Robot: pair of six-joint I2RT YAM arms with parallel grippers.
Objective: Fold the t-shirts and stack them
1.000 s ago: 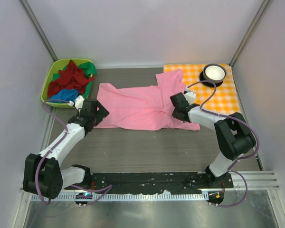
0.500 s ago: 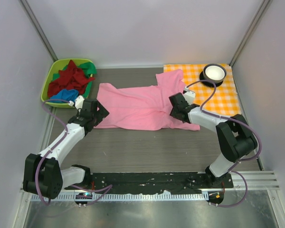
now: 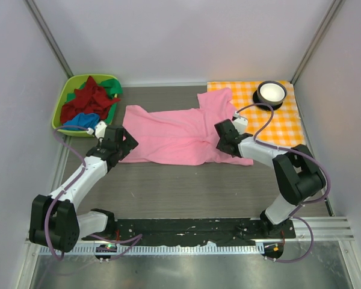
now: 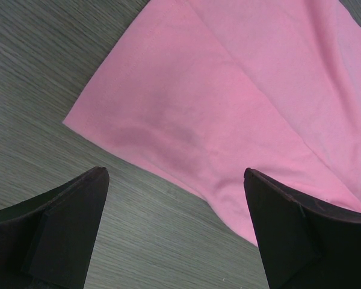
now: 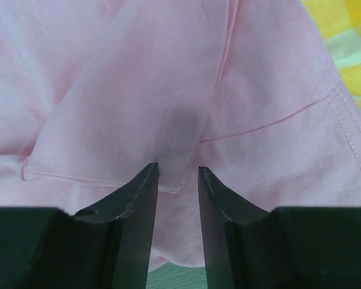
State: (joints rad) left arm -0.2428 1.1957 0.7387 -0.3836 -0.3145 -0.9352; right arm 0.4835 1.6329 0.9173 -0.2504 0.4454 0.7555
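**A:** How do the tools stand?

**B:** The left tool (image 4: 175,174) is spread as wide as it goes and has hold of nothing. It hangs over the left-hand corner of the pink t-shirt (image 3: 174,135), one jaw above bare bench (image 3: 186,186) and the other above the cloth. The right tool (image 5: 177,168) is parted only a narrow way. The tip of a small fold in that same shirt sits right at the gap, but I see no pinch on it.

**A:** And where does the shirt lie from there?

**B:** Under both of them. It is spread sideways across the middle of the bench, nearer the far edge. The left tool is at its left end and the right tool is over its right part. There the shirt meets the orange-and-white checked cloth (image 3: 283,126) in the far right corner.

**A:** How far along is the job?

**B:** Early, I'd judge. The pink shirt is laid out fairly flat with a few creases and loose flaps, but it has no finished fold. There is no stack anywhere. The dark red t-shirt (image 3: 87,102), the green t-shirt (image 3: 112,86) and the blue t-shirt (image 3: 81,121) lie bundled together in the green basket (image 3: 63,99) at the far left corner. So this shirt has to be folded, and the other three fetched, spread, folded and piled.
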